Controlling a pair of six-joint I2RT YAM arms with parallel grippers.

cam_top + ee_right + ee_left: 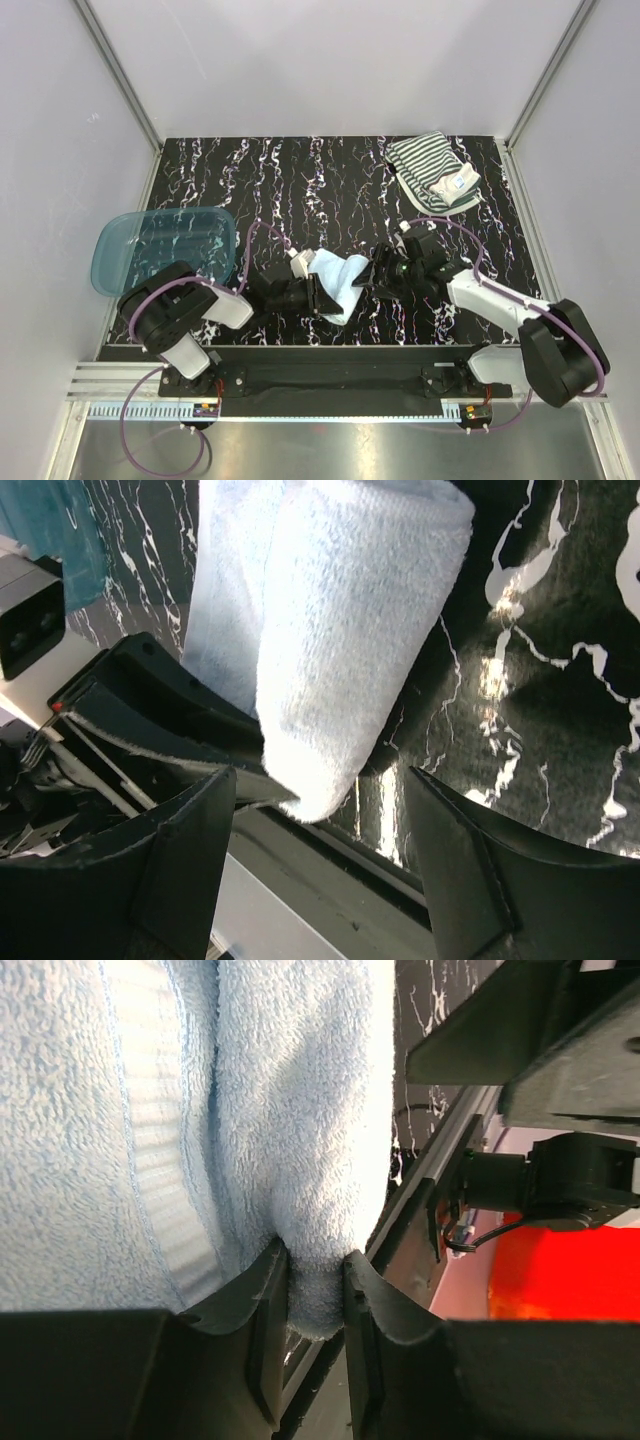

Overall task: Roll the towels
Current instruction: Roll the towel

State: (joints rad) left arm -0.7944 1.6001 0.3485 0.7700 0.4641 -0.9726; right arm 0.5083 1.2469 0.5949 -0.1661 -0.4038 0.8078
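**A:** Entry one, left gripper (315, 1270). Fingers?

**B:** Closed on cloth. The two black fingers pinch a fold of the light blue towel (290, 1140), and a small lobe of terry pokes out below the pinch. Above the fingers the towel fills most of the wrist view, with a flat woven band running down it.

**A:** Entry two, right gripper (320, 780). Fingers?

**B:** Spread wide, holding nothing. The rounded, rolled-looking end of the same towel lies between them. One finger stands clearly apart from the cloth. The other is just beside it, and I cannot tell whether it touches.

**A:** Location of that towel?

**B:** Near the front middle of the table (300, 190), between the two grippers. The left gripper is at its near left edge and the right gripper at its right side. It is bunched and partly folded, not lying flat.

**A:** Entry three, second cloth?

**B:** Striped towel (432, 172), dark and white with a white patterned patch. It lies at the far right corner of the table, well apart from both grippers and touched by neither.

**A:** Other stock?

**B:** One translucent blue tub (165, 248) at the left edge of the table, beside the left arm. The table surface is black with white marbling.
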